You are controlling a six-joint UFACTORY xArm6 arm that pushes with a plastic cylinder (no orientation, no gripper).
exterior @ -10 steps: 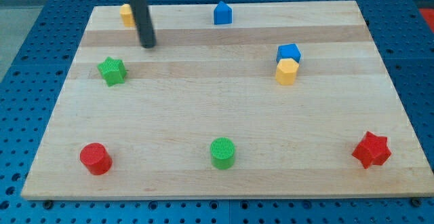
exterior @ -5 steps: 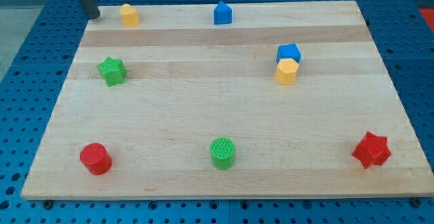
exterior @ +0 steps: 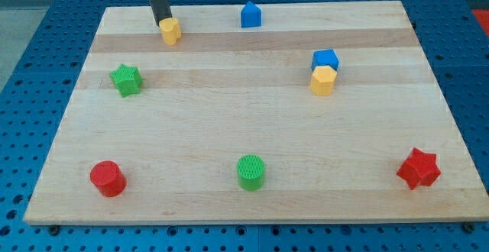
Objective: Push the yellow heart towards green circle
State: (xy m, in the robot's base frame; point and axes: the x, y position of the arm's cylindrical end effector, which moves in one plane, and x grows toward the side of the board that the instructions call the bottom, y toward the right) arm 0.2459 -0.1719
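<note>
My tip (exterior: 163, 22) ends a straight, smooth, dark grey cylindrical rod.

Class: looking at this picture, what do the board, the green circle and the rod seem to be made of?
Board: pale wood, satin finish, visible grain and joined strips. Green circle: probably plastic, matte, with fine ridges, perhaps printed. Rod, my tip against the yellow heart: dark, smooth; material unclear.

A robotics lab setup. A pale wooden board (exterior: 252, 122) lies on a blue perforated bench (exterior: 30, 69), its grid of mounting holes typical of test rigs. Small coloured plastic blocks sit scattered on the board.
</note>
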